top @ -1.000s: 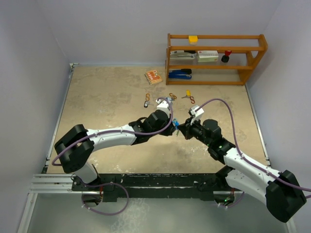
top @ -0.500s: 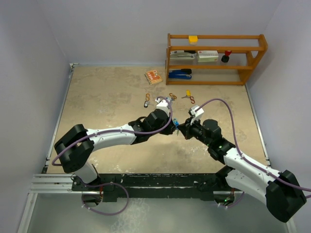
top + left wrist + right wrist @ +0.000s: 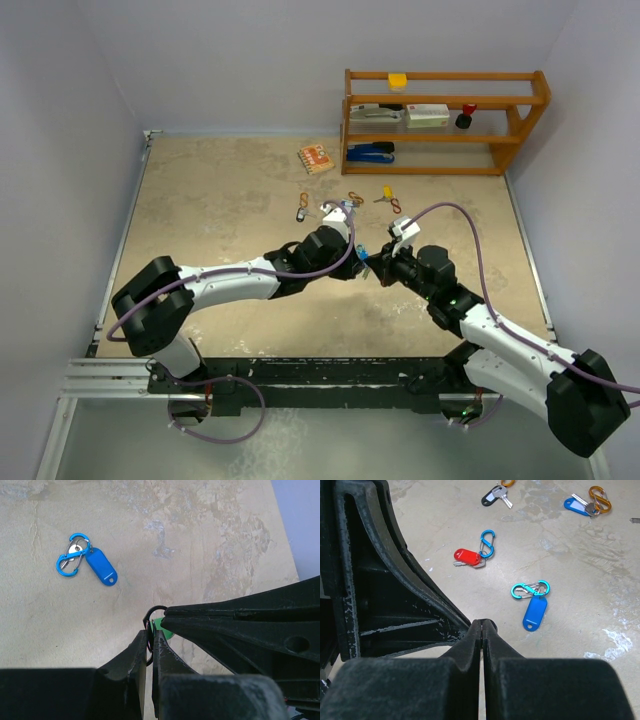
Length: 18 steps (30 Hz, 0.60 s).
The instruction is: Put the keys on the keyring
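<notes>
My left gripper (image 3: 358,262) and right gripper (image 3: 372,266) meet tip to tip at mid-table. In the left wrist view the left gripper (image 3: 150,636) is shut on a thin dark keyring (image 3: 152,614). A green key tag (image 3: 161,626) shows right at the ring, under the right gripper's fingers (image 3: 235,625). In the right wrist view the right gripper (image 3: 483,626) is shut tight and what it grips is hidden. Loose keys lie on the table: blue tag (image 3: 535,614), red tag (image 3: 466,556), black tag (image 3: 490,498), another blue tag (image 3: 576,504).
S-shaped clips lie by the loose keys: teal (image 3: 530,590), blue (image 3: 487,543), orange (image 3: 598,498). A wooden shelf (image 3: 445,165) with a stapler and boxes stands at the back right. A small orange notebook (image 3: 316,158) lies to its left.
</notes>
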Each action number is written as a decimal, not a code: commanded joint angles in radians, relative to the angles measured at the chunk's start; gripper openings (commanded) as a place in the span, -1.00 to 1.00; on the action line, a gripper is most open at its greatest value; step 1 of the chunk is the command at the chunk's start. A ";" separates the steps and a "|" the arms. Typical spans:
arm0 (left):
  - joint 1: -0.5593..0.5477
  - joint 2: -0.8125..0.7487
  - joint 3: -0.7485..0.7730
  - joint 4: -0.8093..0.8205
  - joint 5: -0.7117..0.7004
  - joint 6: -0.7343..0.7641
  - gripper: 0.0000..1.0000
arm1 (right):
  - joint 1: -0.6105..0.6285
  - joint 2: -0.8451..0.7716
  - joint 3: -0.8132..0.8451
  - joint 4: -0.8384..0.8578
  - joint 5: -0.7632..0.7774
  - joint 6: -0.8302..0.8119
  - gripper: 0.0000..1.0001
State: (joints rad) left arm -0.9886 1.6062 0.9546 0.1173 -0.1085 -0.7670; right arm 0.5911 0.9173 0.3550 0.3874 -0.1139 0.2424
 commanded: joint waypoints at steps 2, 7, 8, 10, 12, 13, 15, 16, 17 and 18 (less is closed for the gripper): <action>0.002 -0.057 -0.008 0.061 0.025 -0.008 -1.00 | 0.006 0.001 0.022 0.035 0.033 -0.019 -1.00; 0.003 -0.070 -0.016 0.056 0.014 -0.006 -1.00 | 0.006 -0.005 0.020 0.026 0.041 -0.024 -1.00; 0.004 -0.074 -0.017 0.056 0.012 -0.007 -1.00 | 0.006 -0.006 0.019 0.025 0.042 -0.024 -1.00; 0.004 -0.076 -0.016 0.059 0.012 -0.008 -1.00 | 0.006 -0.009 0.020 0.021 0.044 -0.026 -1.00; 0.004 -0.075 -0.015 0.060 0.017 -0.006 -1.00 | 0.006 -0.011 0.020 0.018 0.051 -0.028 -1.00; 0.004 -0.076 -0.014 0.059 0.019 -0.005 -1.00 | 0.006 -0.013 0.022 0.016 0.053 -0.030 -1.00; 0.004 -0.079 -0.018 0.059 0.023 -0.002 -1.00 | 0.006 -0.018 0.021 0.005 0.058 -0.033 -1.00; 0.005 -0.081 -0.019 0.059 0.024 -0.001 -1.00 | 0.006 -0.021 0.022 0.000 0.059 -0.034 -1.00; 0.004 -0.084 -0.021 0.059 0.025 0.001 -1.00 | 0.006 -0.025 0.023 -0.006 0.060 -0.037 -1.00; 0.004 -0.086 -0.023 0.059 0.029 0.004 -1.00 | 0.006 -0.026 0.024 -0.010 0.060 -0.039 -1.00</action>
State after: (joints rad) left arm -0.9886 1.5780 0.9371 0.1188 -0.0990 -0.7666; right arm 0.5938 0.9131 0.3550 0.3866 -0.0868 0.2310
